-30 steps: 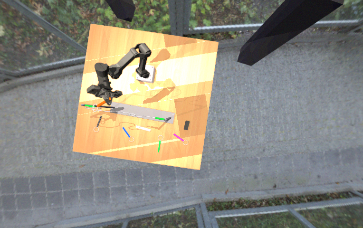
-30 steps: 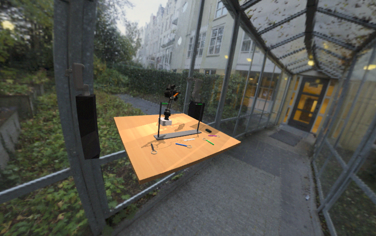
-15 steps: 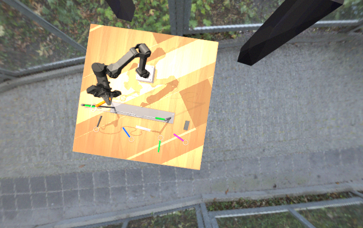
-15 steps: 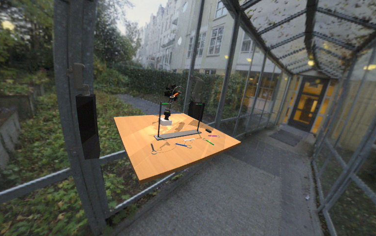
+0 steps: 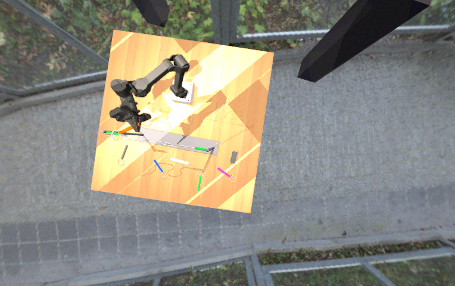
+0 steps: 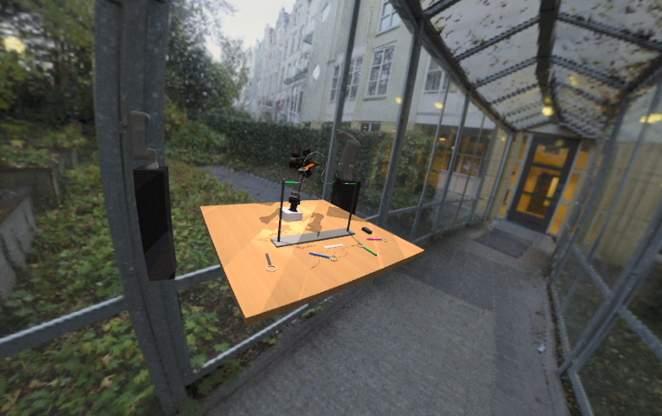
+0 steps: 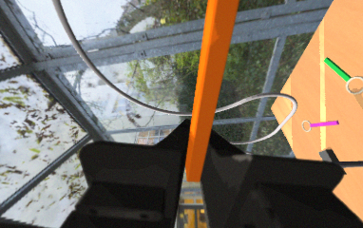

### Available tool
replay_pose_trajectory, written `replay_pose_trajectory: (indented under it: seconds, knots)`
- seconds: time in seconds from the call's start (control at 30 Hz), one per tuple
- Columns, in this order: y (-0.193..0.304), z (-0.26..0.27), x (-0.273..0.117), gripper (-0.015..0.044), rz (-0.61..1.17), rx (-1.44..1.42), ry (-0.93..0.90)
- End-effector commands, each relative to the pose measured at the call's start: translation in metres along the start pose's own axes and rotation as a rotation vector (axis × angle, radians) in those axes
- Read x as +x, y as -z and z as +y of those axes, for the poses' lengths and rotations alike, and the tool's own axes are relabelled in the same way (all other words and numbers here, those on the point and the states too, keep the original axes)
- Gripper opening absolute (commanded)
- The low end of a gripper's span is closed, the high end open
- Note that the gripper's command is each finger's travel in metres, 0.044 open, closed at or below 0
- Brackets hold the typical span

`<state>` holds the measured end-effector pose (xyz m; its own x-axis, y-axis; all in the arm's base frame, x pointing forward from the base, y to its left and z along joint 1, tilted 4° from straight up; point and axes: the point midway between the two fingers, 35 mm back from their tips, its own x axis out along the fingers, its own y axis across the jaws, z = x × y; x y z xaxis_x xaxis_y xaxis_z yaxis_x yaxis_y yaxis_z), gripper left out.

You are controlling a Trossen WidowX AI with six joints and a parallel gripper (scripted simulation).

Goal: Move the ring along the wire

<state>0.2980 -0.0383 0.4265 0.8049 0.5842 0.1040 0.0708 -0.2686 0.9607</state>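
My gripper (image 5: 137, 128) (image 7: 192, 124) is shut on the orange handle (image 5: 126, 129) (image 6: 308, 166) (image 7: 214, 62). The ring (image 5: 115, 134) shows at the handle's far end in the top view, overlapping the left green part (image 5: 111, 132) (image 6: 290, 181) from above. The exterior view shows the handle higher than both green parts, between the left post (image 6: 280, 211) and right post (image 6: 353, 208). The right green part (image 5: 200, 148) (image 6: 349, 183) is beside the right post. The grey wire (image 7: 146, 107) curves behind the handle in the wrist view. The ring is out of that view; its clearance from the wire cannot be told.
The posts stand on a grey base (image 5: 159, 138). On the table (image 5: 130, 180) (image 6: 252, 294) lie a blue-handled ring (image 5: 158, 166), a green-handled one (image 5: 199, 183), a magenta-handled one (image 5: 224, 173), a grey-handled one (image 5: 124, 152), a white bar (image 5: 179, 161) and a dark block (image 5: 234, 157).
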Motion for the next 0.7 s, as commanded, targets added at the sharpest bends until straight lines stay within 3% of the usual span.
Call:
replay_pose_trajectory:
  seconds: [0.0, 0.67]
  knots:
    - [0.0022, 0.0033, 0.0002, -0.0150, 0.003, -0.036, 0.012]
    - [0.0020, -0.0004, 0.0004, -0.0150, -0.004, -0.139, 0.088]
